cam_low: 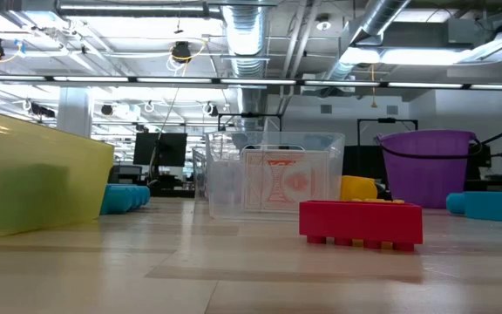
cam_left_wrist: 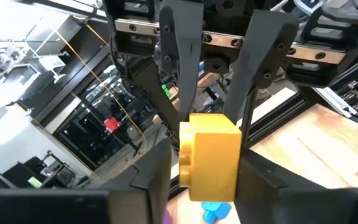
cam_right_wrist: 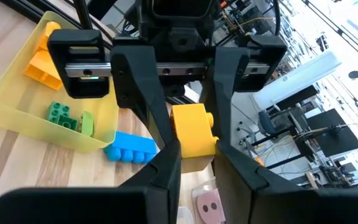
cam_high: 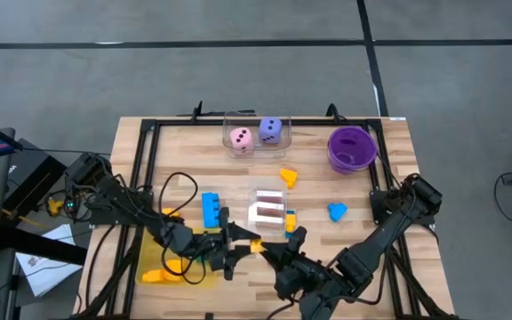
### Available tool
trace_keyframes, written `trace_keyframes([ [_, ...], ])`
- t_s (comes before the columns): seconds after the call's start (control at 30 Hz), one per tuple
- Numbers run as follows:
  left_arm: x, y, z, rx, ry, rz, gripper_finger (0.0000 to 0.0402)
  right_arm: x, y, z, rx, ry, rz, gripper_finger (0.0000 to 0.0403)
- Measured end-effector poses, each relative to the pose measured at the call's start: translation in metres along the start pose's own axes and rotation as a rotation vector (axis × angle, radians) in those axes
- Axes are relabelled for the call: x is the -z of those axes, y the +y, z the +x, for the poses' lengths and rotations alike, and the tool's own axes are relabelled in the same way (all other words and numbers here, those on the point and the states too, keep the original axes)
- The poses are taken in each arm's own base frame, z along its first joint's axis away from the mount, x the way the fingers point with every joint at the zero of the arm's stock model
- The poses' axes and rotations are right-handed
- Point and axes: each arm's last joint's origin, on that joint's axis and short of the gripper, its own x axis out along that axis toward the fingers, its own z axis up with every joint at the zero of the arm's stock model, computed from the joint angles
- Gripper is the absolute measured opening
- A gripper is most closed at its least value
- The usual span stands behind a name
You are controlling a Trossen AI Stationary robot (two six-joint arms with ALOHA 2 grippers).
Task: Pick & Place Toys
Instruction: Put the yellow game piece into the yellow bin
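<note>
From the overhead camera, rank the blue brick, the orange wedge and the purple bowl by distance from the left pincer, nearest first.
Measured from the left pincer, near the table's front middle:
1. blue brick, just behind it and slightly to its left.
2. orange wedge, farther back, toward the right.
3. purple bowl, at the far right corner.

Glossy yellow plastic brick [cam_left_wrist: 209,155] between matt dark fingers [cam_left_wrist: 182,68]; beneath, pale smooth wood table [cam_high: 416,231].

Wooden table [cam_high: 416,258] with yellow tray [cam_high: 154,258], purple bowl [cam_high: 352,148], red brick [cam_low: 361,223].
</note>
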Motion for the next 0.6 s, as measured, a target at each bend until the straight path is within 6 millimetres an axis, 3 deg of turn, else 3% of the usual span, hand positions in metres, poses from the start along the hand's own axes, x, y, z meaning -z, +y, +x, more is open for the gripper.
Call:
trace_keyframes([
  [0.17,0.001,0.0011,0.0011,-0.003,0.002,-0.004,0.009,-0.0001,-0.0003,0.0001,0.001,0.0,0.006,0.0084],
  [0.6,0.0019,0.0019,0.0011,-0.03,0.028,-0.005,0.0092,0.0003,0.0008,-0.002,-0.001,0.0,0.027,0.0144],
])
